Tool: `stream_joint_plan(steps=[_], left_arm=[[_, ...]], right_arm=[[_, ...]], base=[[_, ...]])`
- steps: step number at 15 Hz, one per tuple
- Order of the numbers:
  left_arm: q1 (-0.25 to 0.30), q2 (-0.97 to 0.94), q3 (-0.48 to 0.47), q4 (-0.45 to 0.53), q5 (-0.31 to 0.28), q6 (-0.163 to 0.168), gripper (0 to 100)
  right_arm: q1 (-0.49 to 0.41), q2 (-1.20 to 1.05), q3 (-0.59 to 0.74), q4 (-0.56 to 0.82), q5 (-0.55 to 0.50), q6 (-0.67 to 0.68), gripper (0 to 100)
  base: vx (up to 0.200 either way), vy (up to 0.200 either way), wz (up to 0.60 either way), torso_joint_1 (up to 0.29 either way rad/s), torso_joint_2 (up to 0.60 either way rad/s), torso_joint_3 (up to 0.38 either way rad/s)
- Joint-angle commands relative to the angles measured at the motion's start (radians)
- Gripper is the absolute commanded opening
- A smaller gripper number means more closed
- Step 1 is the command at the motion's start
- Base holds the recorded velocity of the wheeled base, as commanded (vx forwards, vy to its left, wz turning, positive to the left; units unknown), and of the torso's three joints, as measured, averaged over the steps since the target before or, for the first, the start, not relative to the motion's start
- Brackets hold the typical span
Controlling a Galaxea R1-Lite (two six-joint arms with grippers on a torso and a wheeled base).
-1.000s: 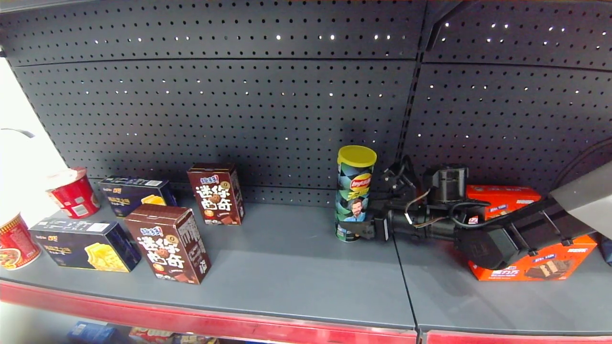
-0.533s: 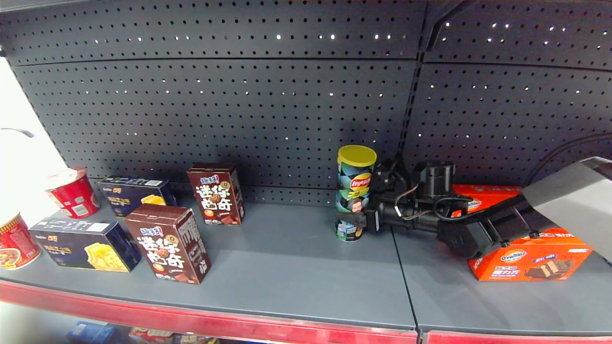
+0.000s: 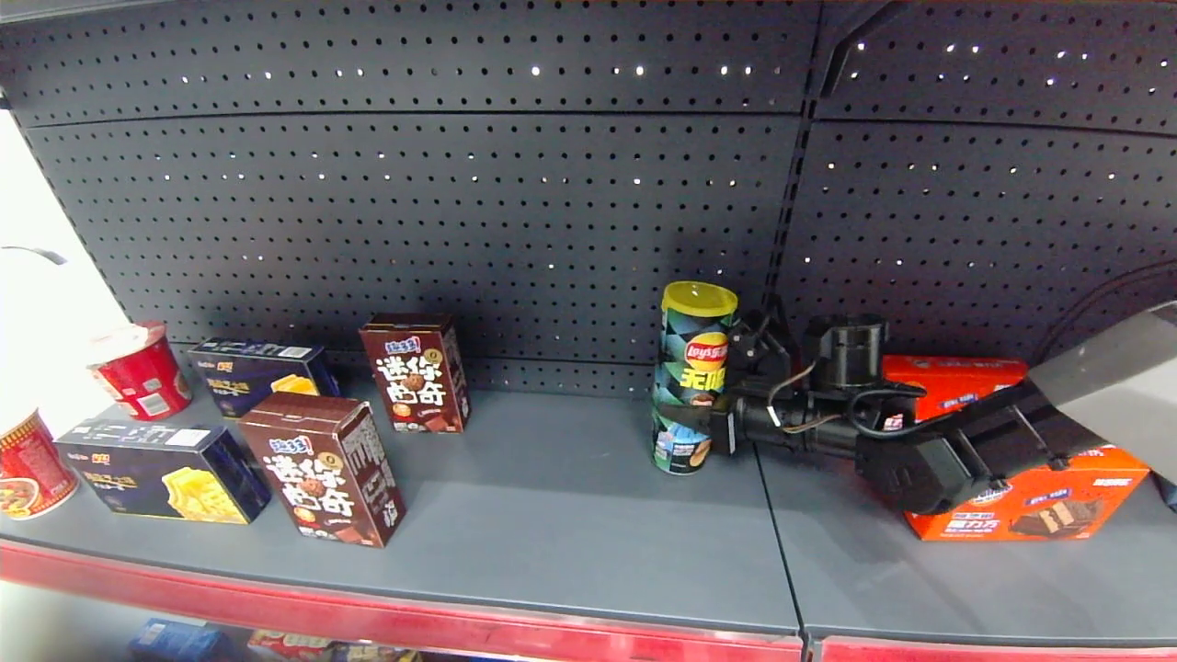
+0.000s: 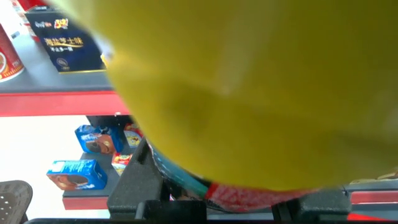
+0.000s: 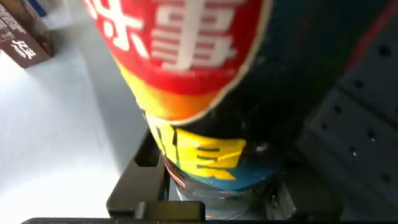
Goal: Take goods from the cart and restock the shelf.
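Observation:
A tall chip can point(image 3: 696, 368) with a yellow lid stands nearly upright at the middle of the grey shelf point(image 3: 552, 524), close to the pegboard back. My right gripper point(image 3: 685, 425) comes in from the right and is shut on the can's lower part. The right wrist view shows the same can point(image 5: 186, 74) close up, between the right gripper's point(image 5: 211, 186) fingers. In the left wrist view a second yellow-lidded can point(image 4: 249, 74) sits in my left gripper point(image 4: 217, 199), in front of the shelf's red front edge point(image 4: 56, 102).
Two brown boxes point(image 3: 416, 372) point(image 3: 326, 464), two dark blue boxes point(image 3: 165, 469) point(image 3: 262, 368) and two red cups point(image 3: 142, 372) point(image 3: 28, 464) stand at the left. An orange box point(image 3: 1021, 501) lies behind my right arm. Bare shelf lies between the brown boxes and the can.
The can in my right gripper has turned, showing a different side of its label, and has shifted slightly right and toward the front. The right arm moved with it.

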Motion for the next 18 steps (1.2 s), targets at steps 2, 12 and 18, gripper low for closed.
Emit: stream_joint_plan(steps=[2, 12, 18], left_arm=[[0.000, -0.002, -0.001, -0.007, -0.002, 0.000, 0], [0.000, -0.002, 0.004, -0.009, 0.002, 0.000, 0], [0.000, -0.002, 0.004, -0.009, 0.012, -0.014, 0]], right_arm=[[0.013, -0.217, 0.162, 0.009, -0.036, -0.001, 0], [0.268, -0.415, 0.422, -0.063, -0.459, 0.132, 0], [0.289, -0.439, 0.544, -0.193, -0.462, 0.127, 0]], base=[[0.000, 0.000, 0.00, 0.000, 0.00, 0.000], [0.000, 0.000, 0.00, 0.000, 0.00, 0.000], [0.000, 0.000, 0.00, 0.000, 0.00, 0.000]])
